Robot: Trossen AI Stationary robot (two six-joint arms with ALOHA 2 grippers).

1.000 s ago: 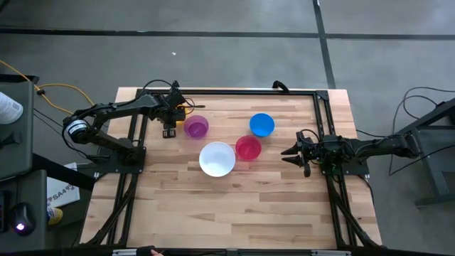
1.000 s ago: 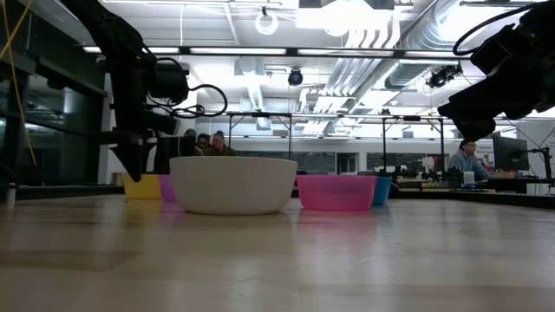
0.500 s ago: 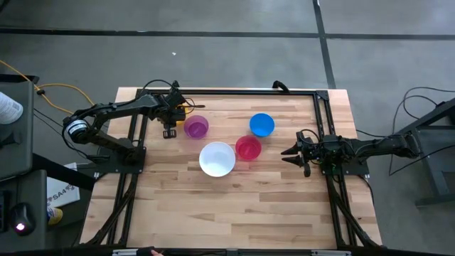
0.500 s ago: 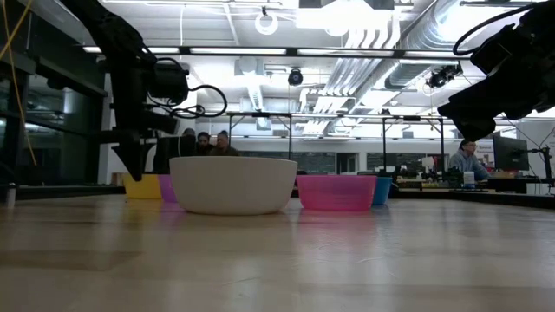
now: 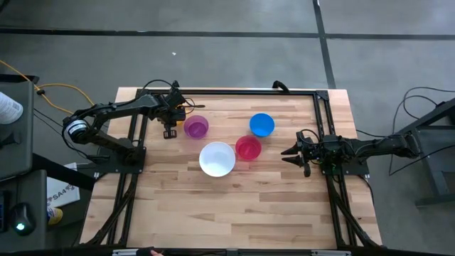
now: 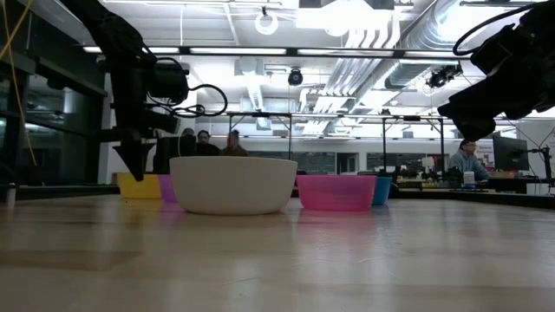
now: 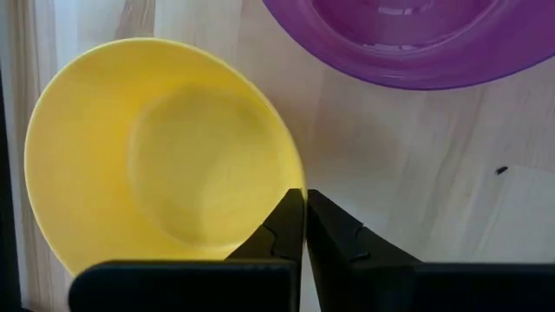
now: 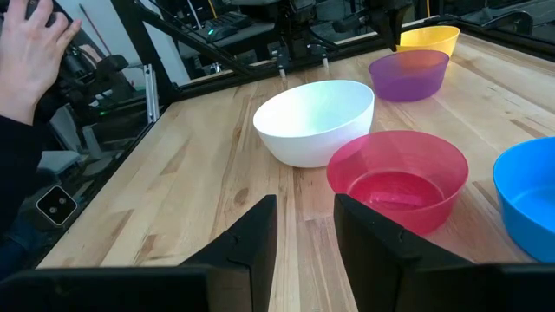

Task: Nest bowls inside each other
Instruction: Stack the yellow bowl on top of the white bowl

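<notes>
Left gripper (image 7: 304,204) pinched narrow on yellow bowl (image 7: 156,156) rim. Best lifted straight, level, clear of purple bowl (image 7: 408,43) just beside. Right gripper (image 8: 305,227) waiting part open.

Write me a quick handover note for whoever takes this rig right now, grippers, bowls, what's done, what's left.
Left gripper: shut on the yellow bowl's rim, at the table's far left.
Right gripper: open, empty, waiting at the right edge.
Purple bowl sits beside the yellow one. White bowl and red-pink bowl are mid-table; the blue bowl is behind them.
Done: nothing nested.
Left: lift the yellow bowl and stack all five.
</notes>
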